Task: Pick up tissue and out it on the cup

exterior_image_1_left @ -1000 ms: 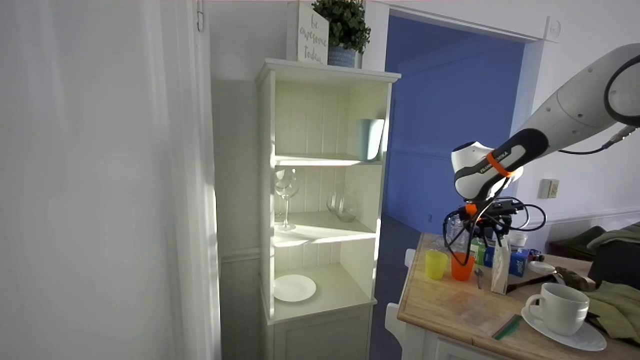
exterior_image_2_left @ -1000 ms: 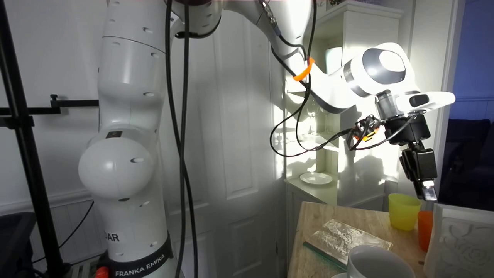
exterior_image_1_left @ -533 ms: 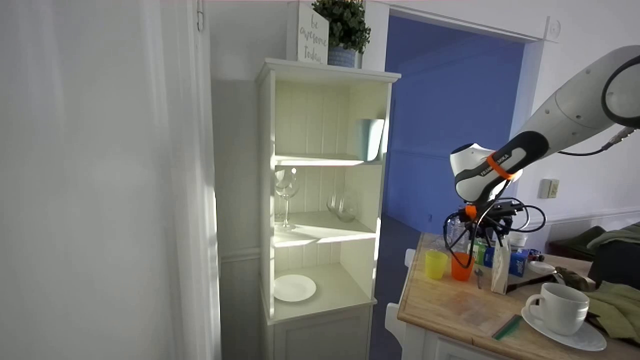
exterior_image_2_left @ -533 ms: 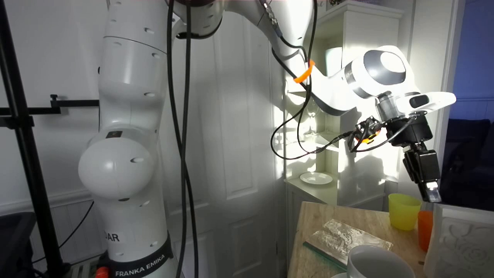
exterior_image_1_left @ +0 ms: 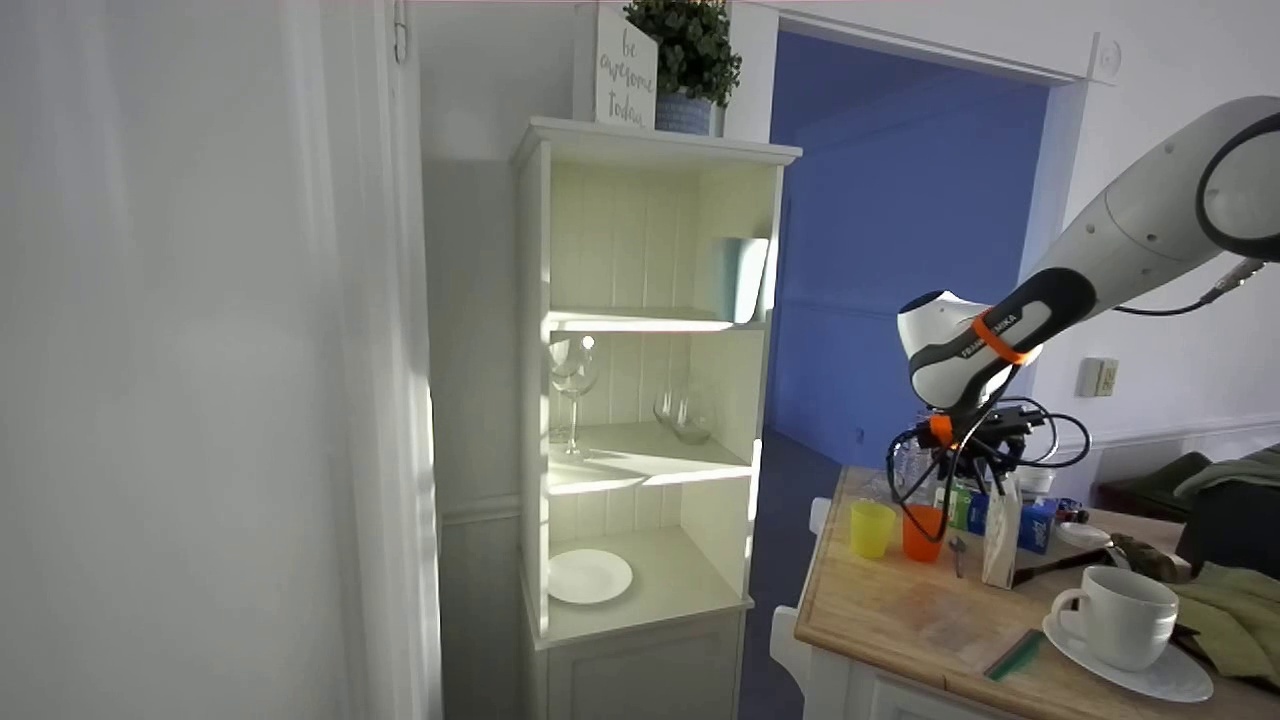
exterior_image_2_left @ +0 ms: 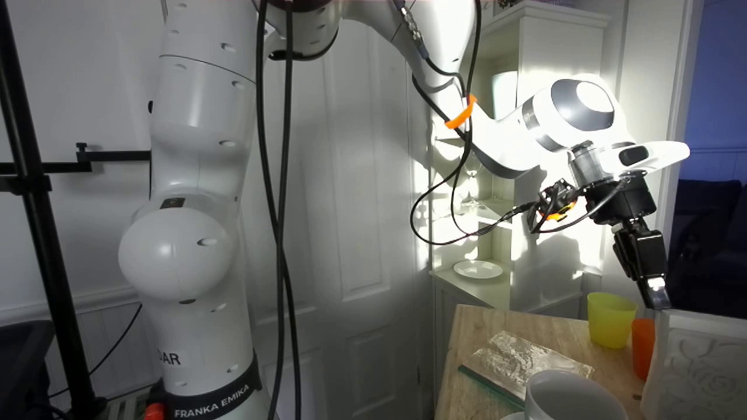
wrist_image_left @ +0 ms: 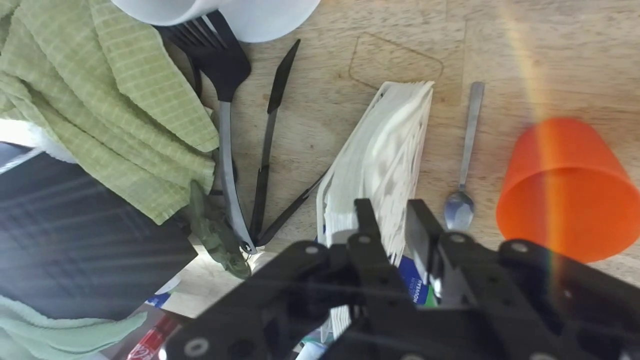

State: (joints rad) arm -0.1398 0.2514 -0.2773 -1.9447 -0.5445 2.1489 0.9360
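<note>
White tissues [wrist_image_left: 387, 145] stand packed in a white upright holder [exterior_image_1_left: 1000, 545], whose embossed side [exterior_image_2_left: 700, 367] faces an exterior view. Just above the holder's top, my gripper [wrist_image_left: 389, 205] points down with its jaws partly apart. In the wrist view one finger lies over the stack and the other just right of it, and a gap shows between them. Whether the fingertips touch any tissue I cannot tell. The white cup [exterior_image_1_left: 1130, 615] sits on its saucer [exterior_image_1_left: 1190, 685] near the table's front; only its rim [exterior_image_2_left: 575, 394] and inside show in an exterior view.
Orange [wrist_image_left: 565, 200] and yellow [exterior_image_1_left: 871, 530] tumblers stand beside the holder, with a spoon [wrist_image_left: 470, 145] between. Black utensils [wrist_image_left: 225, 70] and a green cloth [wrist_image_left: 115, 110] lie on the other side. A clear zip bag [exterior_image_2_left: 519, 361] lies flat near the cup. Cables loop around the wrist.
My gripper has shifted slightly sideways, and its fingertips are still at the level of the holder's top edge. The holder, cup and tumblers have stayed put.
</note>
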